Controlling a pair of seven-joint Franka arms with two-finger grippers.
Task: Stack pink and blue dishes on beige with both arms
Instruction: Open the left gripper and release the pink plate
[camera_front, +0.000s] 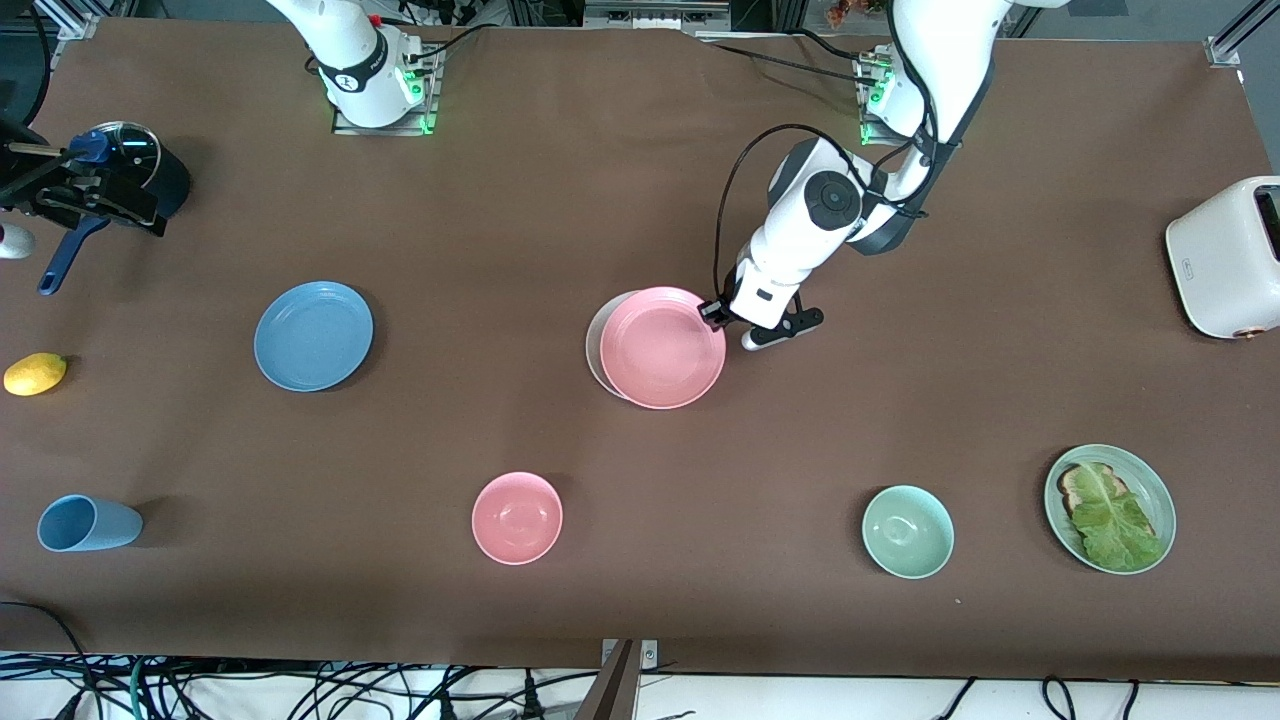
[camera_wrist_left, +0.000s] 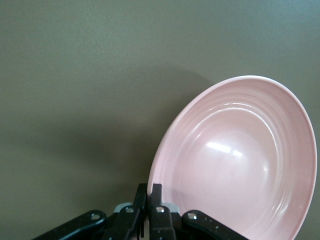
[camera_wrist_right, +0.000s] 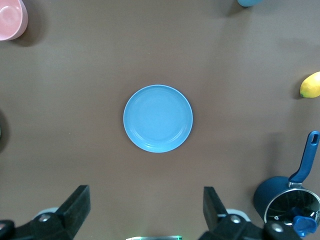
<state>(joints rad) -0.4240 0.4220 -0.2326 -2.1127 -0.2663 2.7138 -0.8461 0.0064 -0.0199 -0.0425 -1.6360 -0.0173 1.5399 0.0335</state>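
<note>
The pink plate (camera_front: 663, 348) hangs in the left gripper (camera_front: 716, 313), which is pinched tight on its rim at the edge toward the left arm's end of the table. The plate sits over the beige plate (camera_front: 594, 345), covering nearly all of it; only a pale sliver shows at the edge toward the right arm's end. Whether the two touch I cannot tell. The blue plate (camera_front: 313, 335) lies flat and bare, well apart from that pair, toward the right arm's end.

Nearer the front camera stand a pink bowl (camera_front: 517, 517) and a green bowl (camera_front: 908, 531), both with nothing in them. The green plate (camera_front: 1110, 508) carries a slice of toast (camera_front: 1080, 482) with a lettuce leaf (camera_front: 1115, 520) on it. A blue cup (camera_front: 88, 523) lies on its side, and a lemon (camera_front: 35, 373) rests near the table's edge. A dark blue pot (camera_front: 135, 170) with a glass lid stands by the right arm's end; a white toaster (camera_front: 1228, 257) sits at the other end.

The left wrist view shows the fingers (camera_wrist_left: 156, 197) closed on the pink rim, with the plate tilted up and glossy inside. The right wrist view looks straight down on the blue plate, centred between the right gripper's (camera_wrist_right: 146, 206) wide-spread fingers, high above it; in the front view that gripper is in sight at the left edge.

I can read no writing anywhere.
</note>
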